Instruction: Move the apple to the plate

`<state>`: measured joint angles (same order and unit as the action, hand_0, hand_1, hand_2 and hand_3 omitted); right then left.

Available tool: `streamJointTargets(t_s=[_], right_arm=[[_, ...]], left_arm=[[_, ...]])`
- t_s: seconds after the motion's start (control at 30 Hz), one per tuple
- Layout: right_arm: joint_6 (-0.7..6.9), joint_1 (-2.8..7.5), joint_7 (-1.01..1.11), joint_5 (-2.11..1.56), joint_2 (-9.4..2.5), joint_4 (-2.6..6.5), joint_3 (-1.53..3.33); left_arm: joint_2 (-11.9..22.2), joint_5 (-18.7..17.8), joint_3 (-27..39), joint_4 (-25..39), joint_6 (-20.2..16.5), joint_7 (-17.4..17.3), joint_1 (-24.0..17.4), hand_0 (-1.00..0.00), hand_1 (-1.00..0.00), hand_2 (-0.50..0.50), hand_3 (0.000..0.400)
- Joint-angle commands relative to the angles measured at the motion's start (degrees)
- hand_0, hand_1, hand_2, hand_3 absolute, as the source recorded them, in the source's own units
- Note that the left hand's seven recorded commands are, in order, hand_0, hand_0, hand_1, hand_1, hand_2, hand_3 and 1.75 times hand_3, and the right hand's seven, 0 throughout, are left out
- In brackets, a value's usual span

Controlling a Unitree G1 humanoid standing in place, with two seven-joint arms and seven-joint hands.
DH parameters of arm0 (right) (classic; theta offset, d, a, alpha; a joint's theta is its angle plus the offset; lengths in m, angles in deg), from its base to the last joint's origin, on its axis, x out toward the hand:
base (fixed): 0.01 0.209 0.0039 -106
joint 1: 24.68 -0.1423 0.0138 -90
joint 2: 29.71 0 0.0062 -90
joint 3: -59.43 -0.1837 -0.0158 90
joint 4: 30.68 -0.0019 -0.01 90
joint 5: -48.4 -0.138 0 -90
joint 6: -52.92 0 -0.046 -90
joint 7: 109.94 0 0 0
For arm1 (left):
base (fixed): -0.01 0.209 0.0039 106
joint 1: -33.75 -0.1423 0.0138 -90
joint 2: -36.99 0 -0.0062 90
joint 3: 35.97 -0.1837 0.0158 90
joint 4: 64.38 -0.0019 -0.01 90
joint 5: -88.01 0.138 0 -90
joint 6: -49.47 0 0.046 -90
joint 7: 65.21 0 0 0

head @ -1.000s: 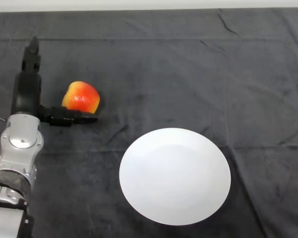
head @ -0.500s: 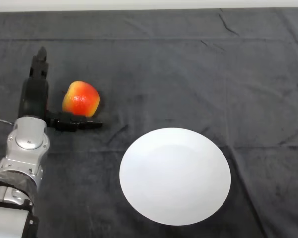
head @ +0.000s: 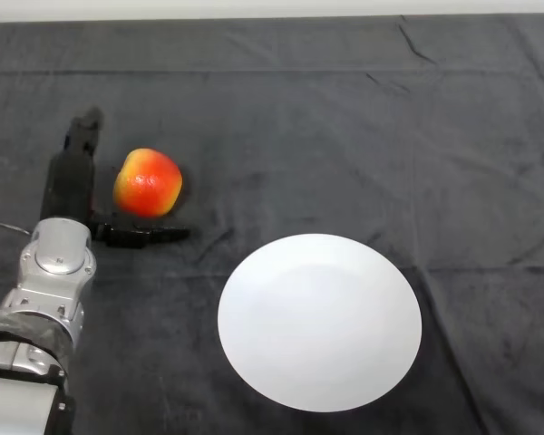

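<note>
The apple [head: 147, 182] sits on the dark cloth [head: 344, 118] over the counter, left of centre, well apart from the white plate [head: 320, 321], which lies nearer the robot and to the right. The left hand [head: 71, 186] is beside the apple on its left: the fingers [head: 80, 149] reach straight up along that side, the thumb [head: 145, 236] lies flat on the cloth just under the near side. The fingers are half open and closing, and hold nothing; whether they touch the fruit cannot be told. Judged by its look, the apple is firm, smooth, round and of moderate weight; it should bear a firm squeeze but may roll or slip from a shallow pinch. Best hold is across its widest part, fingers on the far-left side and thumb opposite, below the crown. The path to the plate is unobstructed cloth, with only shallow wrinkles. The plate looks low-rimmed, so a small lift should clear it; release near its centre to limit rolling toward the edge.
</note>
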<state>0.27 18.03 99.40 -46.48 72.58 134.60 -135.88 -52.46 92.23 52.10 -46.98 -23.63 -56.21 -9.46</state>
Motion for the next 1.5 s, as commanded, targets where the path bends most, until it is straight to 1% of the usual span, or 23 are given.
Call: streamJointTargets(t_s=[0.03, 0.3, 0.47, 0.6, 0.77, 0.93, 1.13, 1.27, 1.3, 1.33, 1.37, 1.4, 1.43, 1.5], right_arm=[[0.45, 0.09, 0.04, 0.16, 1.80, -0.11, -0.95], [0.45, 0.09, 0.05, 0.16, 1.80, -0.11, -0.94], [0.45, 0.09, 0.05, 0.16, 1.80, -0.11, -0.94], [0.45, 0.09, 0.05, 0.15, 1.80, -0.11, -0.94], [0.45, 0.10, 0.05, 0.15, 1.80, -0.10, -0.94], [0.45, 0.10, 0.05, 0.15, 1.81, -0.10, -0.94], [0.45, 0.10, 0.05, 0.15, 1.81, -0.10, -0.94], [0.46, 0.10, 0.05, 0.14, 1.81, -0.09, -0.94], [0.46, 0.10, 0.05, 0.14, 1.81, -0.09, -0.94], [0.46, 0.10, 0.05, 0.14, 1.81, -0.09, -0.94], [0.46, 0.10, 0.05, 0.14, 1.81, -0.09, -0.94], [0.46, 0.10, 0.05, 0.14, 1.81, -0.09, -0.94], [0.46, 0.10, 0.05, 0.14, 1.81, -0.09, -0.94], [0.46, 0.10, 0.05, 0.14, 1.81, -0.09, -0.94]], left_arm=[[0.39, 0.92, -1.30, -1.37, -1.79, 0.78, 3.55, -1.00, -1.00, 0.00, 0.400], [-0.34, 1.68, -1.89, -0.95, -3.70, 1.62, 5.02, -1.00, -1.00, 0.00, 0.400], [-2.04, 2.58, -2.87, -0.52, -4.55, 2.41, 7.10, -1.00, -1.00, 0.00, 0.400], [-3.65, 3.46, -3.97, -0.05, -4.40, 2.68, 8.72, -1.00, -1.00, 0.00, 0.400], [-5.19, 4.57, -5.53, 0.60, -3.04, 2.08, 10.15, -1.00, -1.00, 0.00, 0.400], [-6.03, 5.50, -7.01, 1.14, -0.89, 0.87, 10.64, -1.00, -1.00, 0.00, 0.400], [-5.34, 6.34, -8.29, 1.27, 2.27, -1.08, 9.99, -1.00, -1.00, 0.00, 0.400], [-4.57, 6.77, -8.79, 0.99, 3.64, -1.82, 9.53, -1.00, -1.00, 0.00, 0.400], [-4.38, 6.85, -8.86, 0.90, 3.85, -1.89, 9.42, -1.00, -0.94, -0.03, 0.400], [-4.17, 6.95, -8.93, 0.78, 4.04, -1.91, 9.31, -0.91, -0.57, -0.17, 0.362], [-4.00, 7.02, -8.97, 0.66, 4.16, -1.87, 9.21, -0.44, 0.00, -0.22, 0.176], [-3.86, 7.09, -8.99, 0.55, 4.25, -1.78, 9.11, -0.24, 0.00, -0.12, 0.096], [-3.76, 7.17, -9.02, 0.42, 4.31, -1.60, 8.98, 0.00, 0.00, 0.00, 0.000], [-3.79, 7.30, -9.09, 0.16, 4.28, -1.08, 8.71, 0.00, 0.00, 0.00, 0.000]])
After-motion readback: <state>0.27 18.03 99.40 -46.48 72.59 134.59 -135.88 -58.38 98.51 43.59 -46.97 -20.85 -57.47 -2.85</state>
